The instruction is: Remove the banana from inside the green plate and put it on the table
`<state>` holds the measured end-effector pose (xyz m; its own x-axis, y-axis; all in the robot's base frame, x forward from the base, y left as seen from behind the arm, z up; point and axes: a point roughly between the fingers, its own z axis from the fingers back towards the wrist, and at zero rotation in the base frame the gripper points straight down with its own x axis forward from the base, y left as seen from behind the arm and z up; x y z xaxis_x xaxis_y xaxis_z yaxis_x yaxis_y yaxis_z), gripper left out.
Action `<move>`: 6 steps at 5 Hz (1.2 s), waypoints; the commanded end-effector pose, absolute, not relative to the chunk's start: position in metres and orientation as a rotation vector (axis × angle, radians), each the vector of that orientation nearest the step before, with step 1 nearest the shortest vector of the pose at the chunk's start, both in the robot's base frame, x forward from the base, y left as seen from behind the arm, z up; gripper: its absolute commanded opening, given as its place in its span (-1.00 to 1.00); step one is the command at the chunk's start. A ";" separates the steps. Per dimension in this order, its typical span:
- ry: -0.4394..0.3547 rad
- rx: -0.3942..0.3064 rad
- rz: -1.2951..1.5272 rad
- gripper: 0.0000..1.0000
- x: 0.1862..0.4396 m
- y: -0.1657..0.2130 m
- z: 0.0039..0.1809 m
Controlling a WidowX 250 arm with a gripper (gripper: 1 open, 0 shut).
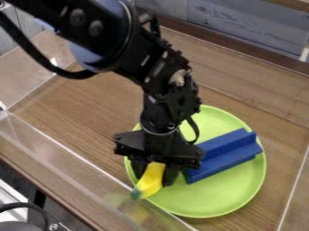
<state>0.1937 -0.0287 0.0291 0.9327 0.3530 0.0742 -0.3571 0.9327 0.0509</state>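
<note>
Banana (150,179) being clamped by gripper (156,163) at green plate (237,193) rim; slip risked, blue block (222,155) being nudged.
</note>
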 end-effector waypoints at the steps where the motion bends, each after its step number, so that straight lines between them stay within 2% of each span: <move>1: -0.091 0.053 0.363 -1.00 0.198 -0.029 0.040; 6: -0.052 0.042 0.351 -1.00 0.188 -0.034 0.055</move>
<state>0.1782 -0.0311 0.0456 0.9381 0.3460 0.0176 -0.3464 0.9363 0.0580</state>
